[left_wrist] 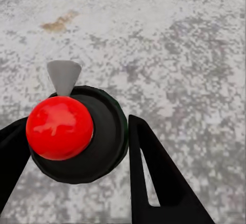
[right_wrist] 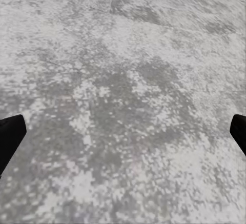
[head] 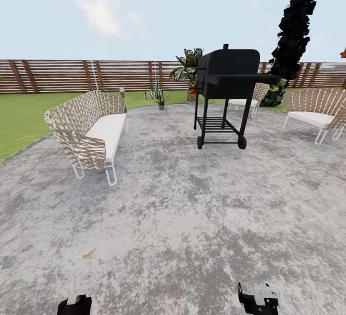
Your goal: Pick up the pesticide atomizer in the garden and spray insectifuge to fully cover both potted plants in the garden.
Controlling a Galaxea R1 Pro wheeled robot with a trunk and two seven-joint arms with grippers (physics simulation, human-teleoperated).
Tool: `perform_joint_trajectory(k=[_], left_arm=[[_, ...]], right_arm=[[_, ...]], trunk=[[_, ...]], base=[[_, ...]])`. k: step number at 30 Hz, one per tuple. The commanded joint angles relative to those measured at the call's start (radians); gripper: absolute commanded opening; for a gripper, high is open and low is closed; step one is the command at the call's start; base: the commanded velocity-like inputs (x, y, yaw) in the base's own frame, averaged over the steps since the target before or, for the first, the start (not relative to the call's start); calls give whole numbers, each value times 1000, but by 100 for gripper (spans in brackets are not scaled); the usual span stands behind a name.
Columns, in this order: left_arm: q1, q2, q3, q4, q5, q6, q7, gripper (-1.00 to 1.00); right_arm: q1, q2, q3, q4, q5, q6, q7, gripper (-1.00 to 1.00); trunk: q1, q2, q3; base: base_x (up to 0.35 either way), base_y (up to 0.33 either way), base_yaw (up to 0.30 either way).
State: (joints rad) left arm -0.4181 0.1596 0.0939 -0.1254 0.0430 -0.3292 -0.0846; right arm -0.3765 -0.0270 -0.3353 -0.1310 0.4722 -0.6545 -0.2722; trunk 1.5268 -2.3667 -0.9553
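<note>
Left wrist view shows the left gripper (left_wrist: 77, 147) clenched around the black atomizer with red round cap and grey nozzle (left_wrist: 69, 131) above the mottled grey paved patio (left_wrist: 179, 44). Right gripper (right_wrist: 123, 131) hangs spread apart, holding nothing.

Both grippers are matte black. The left gripper (left_wrist: 77, 147) has broad, flat fingers (left_wrist: 154, 178) that taper to narrow tips, one with a slim cut-out slot along its length. The right gripper (right_wrist: 123, 137) shows two dark rounded fingertips (right_wrist: 10, 134). Above the patio (head: 192, 219), each wrist carries a blocky white-and-black housing.
</note>
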Motion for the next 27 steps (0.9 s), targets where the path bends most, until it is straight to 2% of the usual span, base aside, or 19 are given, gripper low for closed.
perform_joint_trajectory(k=[1,27], left_arm=[[-1,0,7,1,5,-2,-9,-100],[-1,0,7,1,5,-2,-9,-100]], right_arm=[[-1,0,-4,3,11,-2,-7,100],[-1,1,-4,4,11,-2,-7,100]], trunk=[[0,0,-1],[0,0,-1]], base=[[338,0,0],[338,0,8]])
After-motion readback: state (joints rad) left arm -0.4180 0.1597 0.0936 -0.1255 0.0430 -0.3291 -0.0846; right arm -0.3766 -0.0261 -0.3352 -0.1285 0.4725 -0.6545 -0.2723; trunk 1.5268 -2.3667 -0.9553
